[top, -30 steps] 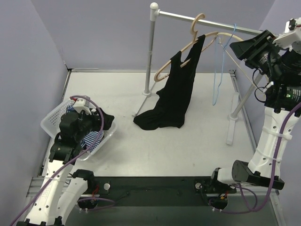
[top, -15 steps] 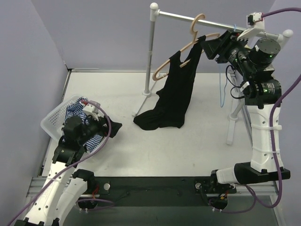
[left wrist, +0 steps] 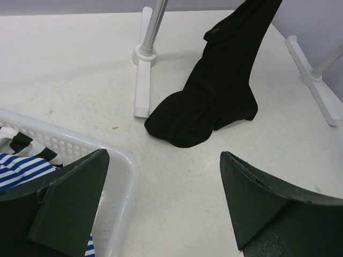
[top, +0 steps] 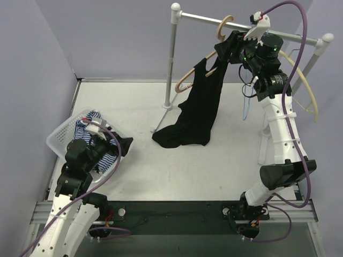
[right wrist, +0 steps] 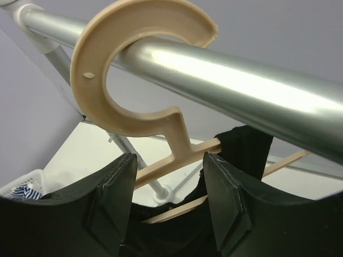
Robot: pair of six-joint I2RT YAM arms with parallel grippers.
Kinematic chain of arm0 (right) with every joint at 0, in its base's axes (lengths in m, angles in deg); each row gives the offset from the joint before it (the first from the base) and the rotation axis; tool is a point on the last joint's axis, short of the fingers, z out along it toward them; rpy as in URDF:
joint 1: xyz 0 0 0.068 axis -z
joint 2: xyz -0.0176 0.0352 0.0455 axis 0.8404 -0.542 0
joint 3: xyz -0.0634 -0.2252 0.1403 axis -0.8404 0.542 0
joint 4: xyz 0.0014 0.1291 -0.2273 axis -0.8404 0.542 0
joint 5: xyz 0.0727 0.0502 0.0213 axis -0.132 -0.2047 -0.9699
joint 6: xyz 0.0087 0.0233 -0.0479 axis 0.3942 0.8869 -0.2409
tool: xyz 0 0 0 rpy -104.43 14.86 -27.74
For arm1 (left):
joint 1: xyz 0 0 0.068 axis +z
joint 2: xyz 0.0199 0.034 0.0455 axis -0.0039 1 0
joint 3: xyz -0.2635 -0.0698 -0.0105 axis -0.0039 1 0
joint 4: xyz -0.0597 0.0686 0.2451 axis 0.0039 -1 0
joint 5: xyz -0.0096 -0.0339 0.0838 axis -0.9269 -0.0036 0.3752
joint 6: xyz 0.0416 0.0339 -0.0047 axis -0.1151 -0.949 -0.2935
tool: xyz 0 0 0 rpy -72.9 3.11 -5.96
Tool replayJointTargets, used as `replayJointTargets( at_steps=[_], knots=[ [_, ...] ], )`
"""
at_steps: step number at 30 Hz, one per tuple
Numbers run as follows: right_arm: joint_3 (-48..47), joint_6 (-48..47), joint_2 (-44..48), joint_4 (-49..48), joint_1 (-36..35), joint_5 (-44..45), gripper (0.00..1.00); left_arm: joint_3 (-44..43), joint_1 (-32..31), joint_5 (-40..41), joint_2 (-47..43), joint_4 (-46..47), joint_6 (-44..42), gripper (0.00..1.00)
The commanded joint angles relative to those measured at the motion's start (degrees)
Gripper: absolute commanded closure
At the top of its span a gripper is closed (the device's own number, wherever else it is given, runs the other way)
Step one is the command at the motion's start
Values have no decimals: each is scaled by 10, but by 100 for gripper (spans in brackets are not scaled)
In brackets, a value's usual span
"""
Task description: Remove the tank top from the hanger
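Note:
The black tank top [top: 201,107] hangs by its straps from a tan wooden hanger [top: 185,81] hooked on the silver rail [top: 203,19], and its hem is bunched on the table. My right gripper [top: 231,45] is up at the hanger's neck. In the right wrist view the right gripper [right wrist: 169,184] is open, its jaws on either side of the hanger [right wrist: 88,64] neck without touching it, and one strap of the tank top [right wrist: 246,150] drapes over the bar. My left gripper [left wrist: 163,198] is wide open and empty, raised above the basket's right edge, with the tank top [left wrist: 214,101] well ahead of it.
A white laundry basket [top: 59,136] with striped clothes sits at the left, under my left arm. The rack's post [top: 172,59] and white feet [left wrist: 142,91] stand on the table. A blue wire hanger [top: 246,101] and a pale beige hanger [top: 310,91] hang farther right.
My right arm swung left along the rail from the far right to the hanger's neck, its jaws a bit wider. The left gripper barely moved.

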Motion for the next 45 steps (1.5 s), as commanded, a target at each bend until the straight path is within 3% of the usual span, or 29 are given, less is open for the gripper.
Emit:
replayJointTargets(
  at_steps=[1, 13, 19, 29, 37, 45],
  knots=[
    [-19, -30, -4, -78, -2, 7, 47, -6, -1, 18, -6, 13, -10, 5],
    [-34, -60, -48, -127, 2, -38, 51, -4, 0, 9, -8, 13, -4, 5],
    [-58, -68, -63, -132, 1, -47, 61, -4, 0, 1, -12, 13, -3, 4],
    [-187, -89, -128, -85, 2, 33, 100, -2, 0, -4, -12, 16, 0, 4],
    [-224, -99, -147, -51, 4, 65, 100, -3, 1, -5, -9, 17, -3, 4],
    [-204, -101, -116, -54, -4, 4, 100, -3, 1, -3, -12, 20, -4, 4]
  ],
)
